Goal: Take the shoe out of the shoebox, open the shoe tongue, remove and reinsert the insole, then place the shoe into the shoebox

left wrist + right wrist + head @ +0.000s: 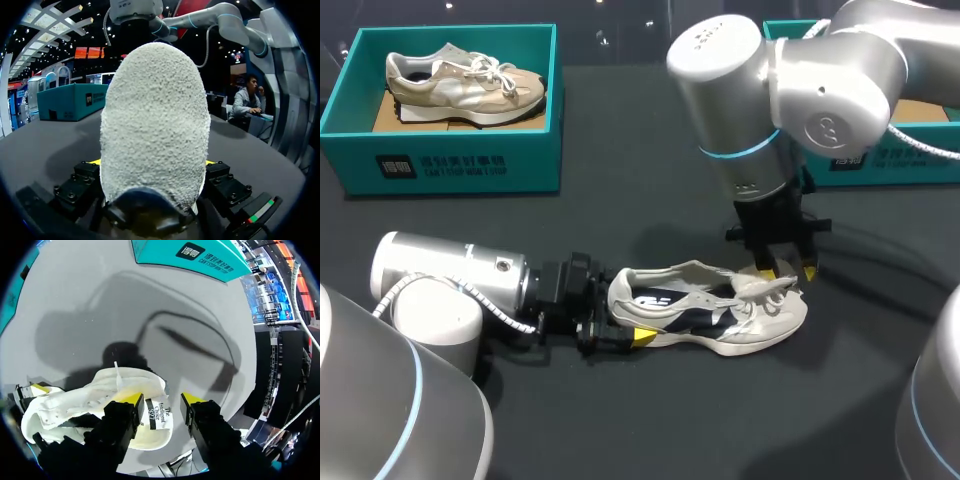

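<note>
A white and navy shoe [720,315] stands on its sole in the middle of the dark table. My left gripper [628,318] comes in from the left and is shut on the shoe's heel. In the left wrist view the heel [155,125] fills the space between the fingers, whose yellow tips just show on either side. My right gripper [785,269] hangs over the toe end, pointing down. In the right wrist view it [160,400] stands open above the shoe [135,385], with the labelled tongue [157,416] under the gap and nothing gripped.
A teal shoebox [450,160] at the back left holds a beige shoe [465,80]. A second teal box [880,160] stands at the back right, partly hidden behind my right arm. Bare tabletop lies in front of the shoe.
</note>
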Controlling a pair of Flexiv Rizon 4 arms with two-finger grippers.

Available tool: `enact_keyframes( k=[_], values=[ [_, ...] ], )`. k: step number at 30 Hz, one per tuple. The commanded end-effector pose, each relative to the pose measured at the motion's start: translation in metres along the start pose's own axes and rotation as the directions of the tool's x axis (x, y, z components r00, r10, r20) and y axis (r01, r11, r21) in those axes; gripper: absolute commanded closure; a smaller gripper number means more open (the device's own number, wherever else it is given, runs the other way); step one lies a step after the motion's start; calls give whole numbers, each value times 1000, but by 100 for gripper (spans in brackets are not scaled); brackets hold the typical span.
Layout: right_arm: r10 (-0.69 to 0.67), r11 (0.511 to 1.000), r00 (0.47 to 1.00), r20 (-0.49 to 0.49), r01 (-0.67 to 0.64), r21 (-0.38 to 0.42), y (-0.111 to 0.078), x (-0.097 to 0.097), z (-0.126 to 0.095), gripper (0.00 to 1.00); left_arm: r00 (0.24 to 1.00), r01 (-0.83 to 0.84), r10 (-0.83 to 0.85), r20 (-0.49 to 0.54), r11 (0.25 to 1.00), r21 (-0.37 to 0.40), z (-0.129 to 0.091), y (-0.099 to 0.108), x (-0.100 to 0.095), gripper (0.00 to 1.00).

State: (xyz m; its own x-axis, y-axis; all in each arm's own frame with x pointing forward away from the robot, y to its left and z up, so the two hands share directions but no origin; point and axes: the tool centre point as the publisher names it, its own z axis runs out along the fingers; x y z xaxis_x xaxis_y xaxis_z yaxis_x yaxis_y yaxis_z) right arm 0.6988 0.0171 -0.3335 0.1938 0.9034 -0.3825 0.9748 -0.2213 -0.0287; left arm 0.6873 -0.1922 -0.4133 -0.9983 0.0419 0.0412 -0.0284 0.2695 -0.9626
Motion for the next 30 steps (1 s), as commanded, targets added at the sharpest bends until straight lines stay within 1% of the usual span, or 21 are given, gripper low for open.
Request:
enact_keyframes(
  k=[1, 6, 8, 10, 11, 12, 13, 14, 15, 16, 18, 20, 21, 22, 23, 24, 30],
  values=[
    [-62, 996, 998, -9, 62, -66, -13, -14, -38, 53, 1000, 0, 0, 1, 1000, 0, 0, 2, 1, 100],
    [-200, 971, 980, 18, 201, -131, -19, -12, -75, 54, 1000, 0, 0, 1, 1000, 0, 0, 2, 1, 100],
    [-267, 950, 963, 41, 270, -159, -22, -9, -90, 55, 1000, 0, 0, 1, 1000, 0, 0, 2, 1, 100],
    [-369, 909, 927, 64, 374, -185, -25, -4, -103, 55, 1000, 0, 0, 1, 1000, 0, 0, 2, 1, 100],
    [-386, 899, 919, 75, 393, -194, -26, -2, -109, 56, 1000, 0, 0, 1, 1000, 0, 0, 2, 1, 100],
    [-430, 876, 899, 85, 438, -200, -26, 1, -114, 59, 1000, 0, 0, 1, 1000, 0, 0, 2, 1, 100],
    [-493, 841, 865, 89, 501, -205, -27, 4, -120, 65, 1000, 0, 0, 1, 1000, 0, 0, 2, 1, 100],
    [-509, 828, 855, 99, 518, -216, -27, 7, -125, 73, 1000, 0, 0, 1, 1000, 0, 0, 2, 1, 100],
    [-543, 803, 833, 102, 551, -227, -28, 11, -131, 82, 1000, 0, 0, 1, 1000, 0, 0, 2, 1, 100],
    [-602, 756, 791, 106, 608, -242, -30, 15, -137, 100, 1000, 0, 0, 1, 1000, 0, 0, 2, 1, 100],
    [-650, 712, 750, 126, 658, -243, -32, 25, -146, 100, 1000, 0, 0, 1, 1000, 0, 0, 2, 1, 100],
    [-731, 622, 671, 126, 730, -281, -36, 37, -154, 100, 1000, 0, 0, 1, 1000, 0, 0, 2, 1, 100],
    [-778, 563, 616, 121, 769, -302, -38, 44, -157, 100, 1000, 0, 0, 1, 1000, 0, 0, 2, 1, 100],
    [-841, 467, 528, 119, 819, -334, -42, 52, -159, 100, 1000, 0, 0, 1, 1000, 0, 0, 2, 1, 100],
    [-896, 357, 425, 127, 861, -363, -48, 61, -160, 100, 1000, 0, 0, 1, 1000, 0, 0, 2, 1, 100],
    [-908, 325, 396, 133, 870, -371, -53, 69, -160, 100, 1000, 0, 0, 1, 1000, 0, 0, 2, 1, 100],
    [-908, 325, 396, 133, 870, -371, -53, 69, -160, 100, 1000, 0, 0, 1, 1000, 0, 0, 2, 1, 100]
  ],
)
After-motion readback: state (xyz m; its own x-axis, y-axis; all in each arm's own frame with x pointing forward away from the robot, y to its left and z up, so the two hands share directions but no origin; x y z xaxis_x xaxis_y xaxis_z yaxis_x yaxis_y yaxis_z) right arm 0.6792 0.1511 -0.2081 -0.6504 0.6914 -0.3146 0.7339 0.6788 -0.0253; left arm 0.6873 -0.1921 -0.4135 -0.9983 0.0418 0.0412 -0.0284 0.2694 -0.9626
